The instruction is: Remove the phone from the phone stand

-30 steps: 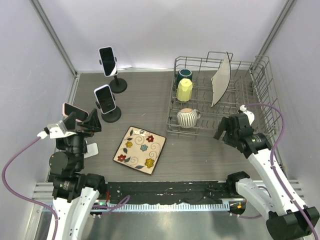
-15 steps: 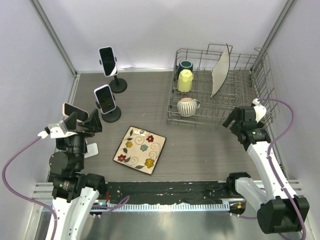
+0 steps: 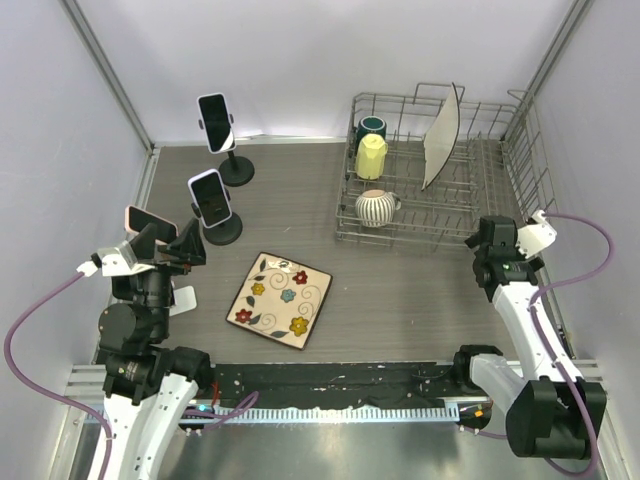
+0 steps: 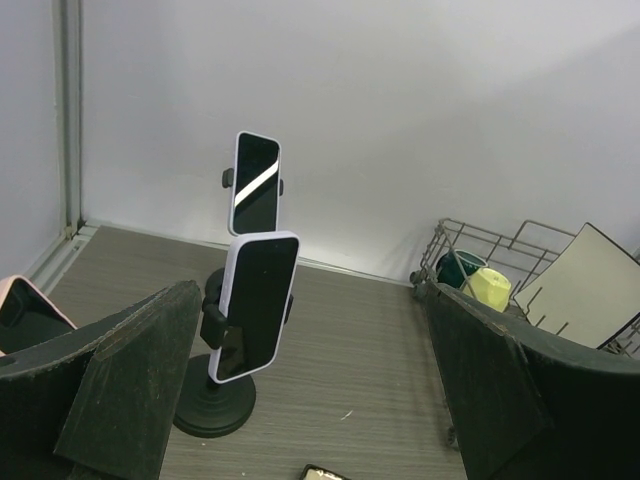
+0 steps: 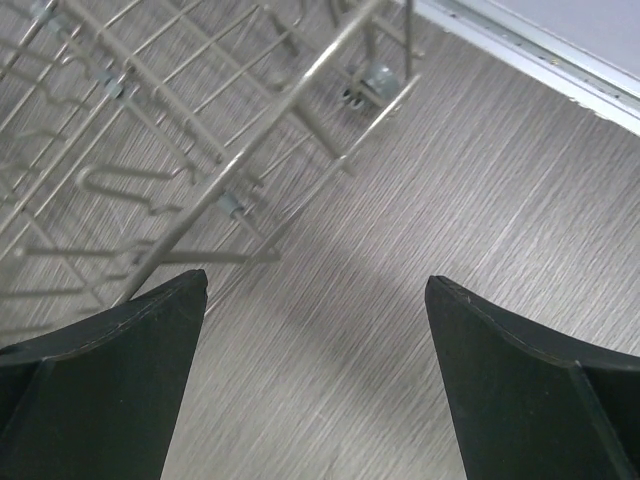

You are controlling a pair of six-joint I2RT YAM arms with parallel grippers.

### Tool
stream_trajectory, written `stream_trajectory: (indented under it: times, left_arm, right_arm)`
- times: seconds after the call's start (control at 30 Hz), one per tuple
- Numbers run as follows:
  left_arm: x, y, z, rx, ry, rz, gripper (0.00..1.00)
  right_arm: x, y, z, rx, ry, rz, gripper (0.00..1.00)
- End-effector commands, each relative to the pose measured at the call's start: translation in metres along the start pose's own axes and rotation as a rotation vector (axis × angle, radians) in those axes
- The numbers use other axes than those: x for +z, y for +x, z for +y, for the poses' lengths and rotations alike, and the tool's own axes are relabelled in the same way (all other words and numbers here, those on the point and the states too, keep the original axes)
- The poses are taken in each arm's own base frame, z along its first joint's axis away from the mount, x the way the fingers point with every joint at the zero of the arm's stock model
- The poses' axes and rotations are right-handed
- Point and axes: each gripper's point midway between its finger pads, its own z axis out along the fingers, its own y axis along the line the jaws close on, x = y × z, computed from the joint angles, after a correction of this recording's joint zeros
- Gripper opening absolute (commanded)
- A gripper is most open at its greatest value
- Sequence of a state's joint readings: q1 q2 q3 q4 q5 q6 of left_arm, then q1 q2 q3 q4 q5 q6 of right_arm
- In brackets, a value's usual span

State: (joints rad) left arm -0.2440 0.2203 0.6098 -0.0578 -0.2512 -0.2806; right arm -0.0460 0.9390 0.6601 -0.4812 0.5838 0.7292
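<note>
Since the phone [image 4: 253, 305] sits clamped upright in its stand [image 4: 213, 408] on the left of the tabletop [image 3: 400, 290], dead ahead of the left gripper [image 3: 168, 243] (spread wide, holding nothing), main risk is the stand tipping or dragging along on the pull. A second phone [image 4: 256, 182] behind and a third [image 3: 148, 218] beside the gripper could get knocked. Right gripper [image 5: 315, 290], also spread and empty, hangs by the dish rack [image 5: 200, 150], well apart.
</note>
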Motion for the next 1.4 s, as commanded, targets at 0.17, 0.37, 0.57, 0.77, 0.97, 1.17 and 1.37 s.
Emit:
stream_trajectory:
  times: [0.17, 0.37, 0.57, 0.77, 0.97, 1.17, 1.37]
  left_arm:
    - [-0.001, -0.013, -0.005, -0.005, 0.015, -0.036, 1.00]
    - [-0.001, -0.013, -0.006, -0.004, 0.020, -0.033, 1.00]
    - [-0.001, -0.013, -0.006, -0.005, 0.022, -0.034, 1.00]
    - [0.000, -0.011, -0.007, -0.007, 0.026, -0.026, 1.00]
    - [0.005, 0.008, -0.015, -0.040, 0.045, 0.073, 1.00]
    - [0.003, 0.050, -0.022, -0.165, -0.007, 0.352, 1.00]
    - [-0.020, 0.126, -0.032, -0.208, -0.031, 0.780, 1.00]
  right_arm:
    - [0.026, -0.049, 0.019, 0.302, -0.063, -0.256, 0.96]
    - [0.027, -0.073, 0.012, 0.260, -0.045, -0.346, 0.96]
    - [0.033, -0.085, 0.006, 0.250, -0.018, -0.372, 0.96]
    - [0.040, -0.096, 0.010, 0.245, -0.011, -0.358, 0.97]
    - [0.003, -0.109, 0.019, 0.299, -0.105, -0.321, 0.96]
    - [-0.058, -0.126, 0.040, 0.304, -0.247, -0.353, 0.96]
    - [-0.113, -0.129, 0.069, 0.245, -0.510, -0.405, 0.96]
